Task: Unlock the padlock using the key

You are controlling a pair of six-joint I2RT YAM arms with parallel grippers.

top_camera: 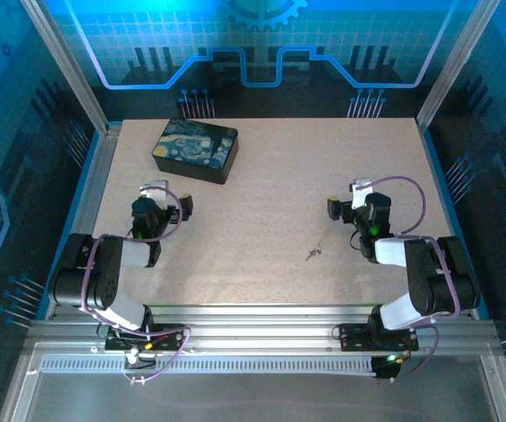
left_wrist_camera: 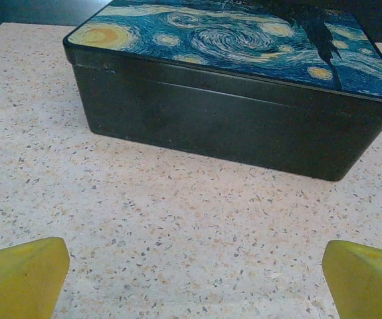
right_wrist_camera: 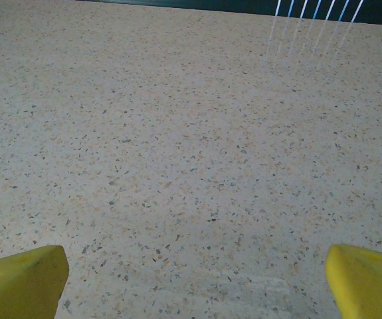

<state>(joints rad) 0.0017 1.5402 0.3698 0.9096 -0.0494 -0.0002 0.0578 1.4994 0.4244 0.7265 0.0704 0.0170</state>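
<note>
The key (top_camera: 314, 252) is a thin grey sliver lying flat on the speckled table, near the front and just right of centre. The padlock is out of view. My left gripper (top_camera: 166, 199) hovers at the left, open, its yellow fingertips (left_wrist_camera: 21, 276) wide apart over bare tabletop and facing the dark box's front wall. My right gripper (top_camera: 354, 200) stands at the right, behind and to the right of the key, open with yellow fingertips (right_wrist_camera: 363, 279) spread and nothing between them.
A dark box (top_camera: 195, 149) with a blue-and-yellow swirling painting on its lid (left_wrist_camera: 244, 36) sits closed at the back left. Metal frame rails (top_camera: 94, 189) border the table on both sides. Blue-lit panels rise behind.
</note>
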